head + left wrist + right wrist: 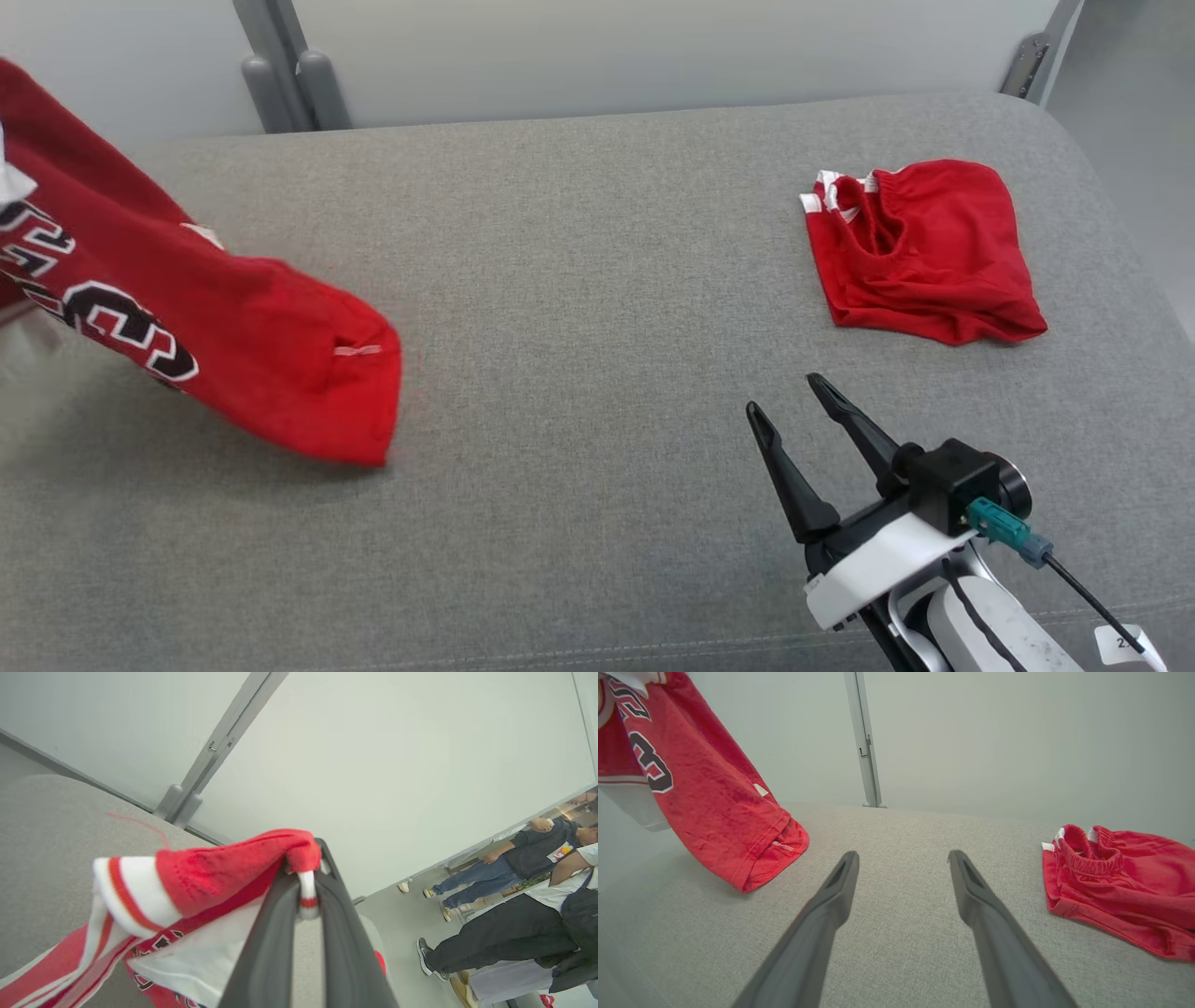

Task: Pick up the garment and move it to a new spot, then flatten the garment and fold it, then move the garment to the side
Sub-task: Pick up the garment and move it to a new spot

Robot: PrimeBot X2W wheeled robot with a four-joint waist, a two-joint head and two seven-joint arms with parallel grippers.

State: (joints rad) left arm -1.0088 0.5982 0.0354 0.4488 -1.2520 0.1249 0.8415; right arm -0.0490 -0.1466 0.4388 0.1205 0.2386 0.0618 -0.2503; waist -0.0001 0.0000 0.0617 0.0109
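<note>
The right gripper (784, 397) is held at the near right, its two dark fingers (831, 905) spread wide apart and pointed toward the far left. Its pale wrist (878, 560) is seen just behind them. The left gripper (307, 872) is kept pinched, its fingers pressed together on the garment (210, 877).

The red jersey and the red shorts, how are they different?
The jersey hangs from the left gripper; the shorts lie crumpled on the grey cushion. The jersey has black-and-white lettering; the shorts show none, just white trim. The jersey looks bigger than the shorts. Both are red.
</note>
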